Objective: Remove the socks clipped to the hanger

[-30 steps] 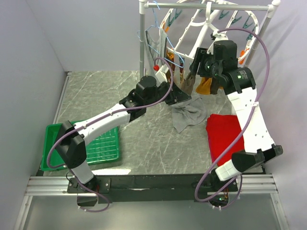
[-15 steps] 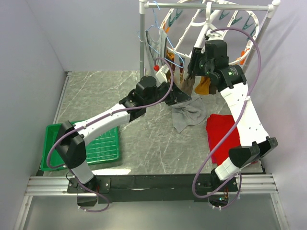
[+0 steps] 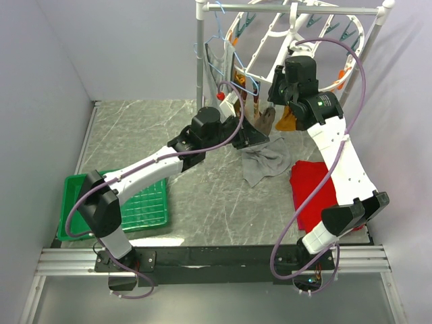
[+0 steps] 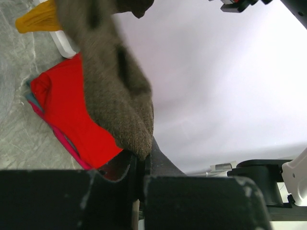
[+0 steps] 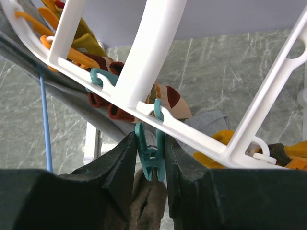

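**noob_q:** Trying to work out who's doing what here, any1?

**yamfan:** Start w/ the right hand [image 5: 149, 143]. It's closed down narrow on a teal clip [image 5: 152, 167], one finger each side, both touching it. Prob squeezing it so the peg opens. That clip hangs off a white bar of the hanger [image 5: 153, 48], and the brown sock [image 4: 110, 96] drops right below it.

**noob_q:** And the other arm?

**yamfan:** Left hand [image 4: 142, 165] is pinched tight on the low end of that same sock, holding it still. Makes sense imo: w/ tension on it, the sock should slide free once the peg lets go.

**noob_q:** Rest of the socks?

**yamfan:** Not off yet afaict. Mustard sock [image 3: 287, 121] hangs just beside, and maroon cuffs [image 5: 103, 100] sit in pegs further along the rim. Grey top [image 3: 266, 162] and red cloth [image 3: 314, 189] lie on the counter [image 3: 148, 135] below the rack, not part of the job.
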